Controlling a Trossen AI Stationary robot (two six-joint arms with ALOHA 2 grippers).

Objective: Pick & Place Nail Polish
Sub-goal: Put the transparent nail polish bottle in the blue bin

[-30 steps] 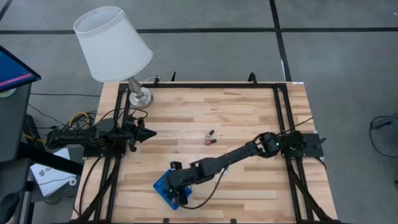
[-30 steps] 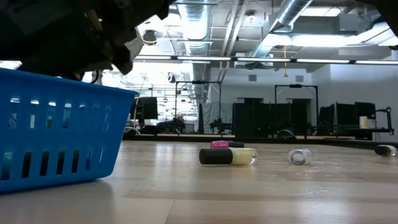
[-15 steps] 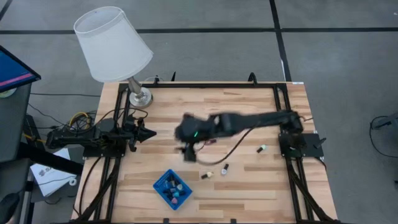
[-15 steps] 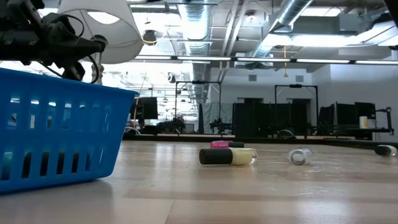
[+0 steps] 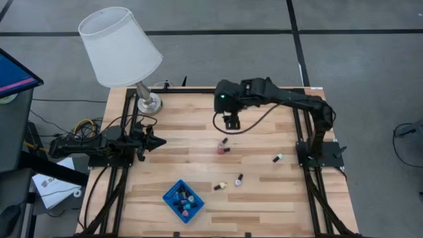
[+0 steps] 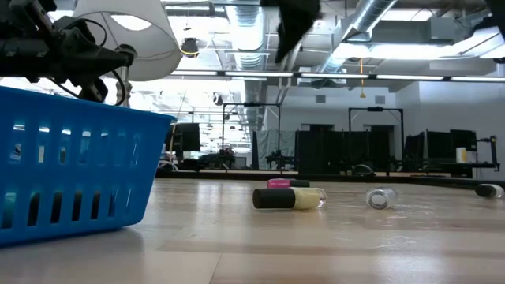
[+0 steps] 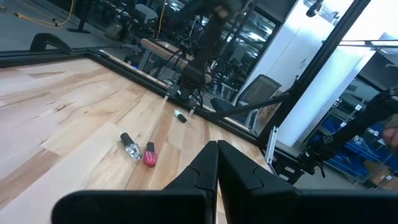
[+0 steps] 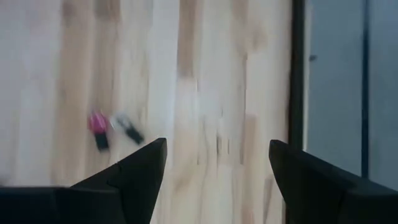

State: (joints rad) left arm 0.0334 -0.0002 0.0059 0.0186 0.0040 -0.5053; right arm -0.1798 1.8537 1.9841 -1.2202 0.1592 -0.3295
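Observation:
Two nail polish bottles, one pink (image 5: pixel 221 150) and one dark-capped (image 5: pixel 225 141), lie on their sides mid-table; they also show in the right wrist view (image 8: pixel 97 129). Three more lie near the front (image 5: pixel 219 186), (image 5: pixel 238 178) and at the right (image 5: pixel 278 158). Several stand in the blue basket (image 5: pixel 182 200). My right gripper (image 5: pixel 230 121) hangs open and empty, high above the far part of the table, beyond the two bottles; its fingers (image 8: pixel 140 168) stand wide apart. My left gripper (image 5: pixel 156 140) waits shut at the table's left edge (image 7: pixel 216 163).
A lamp with a white shade (image 5: pixel 120 46) stands on its metal base (image 5: pixel 149 102) at the far left corner. The blue basket fills the left of the low view (image 6: pixel 71 170). A black frame rail (image 5: pixel 301 119) runs along the table's right side.
My right gripper has gone from the blue basket at the near edge across the middle of the table toward the far edge, rising to the top of the low view. The bottles on the table have stayed where they were.

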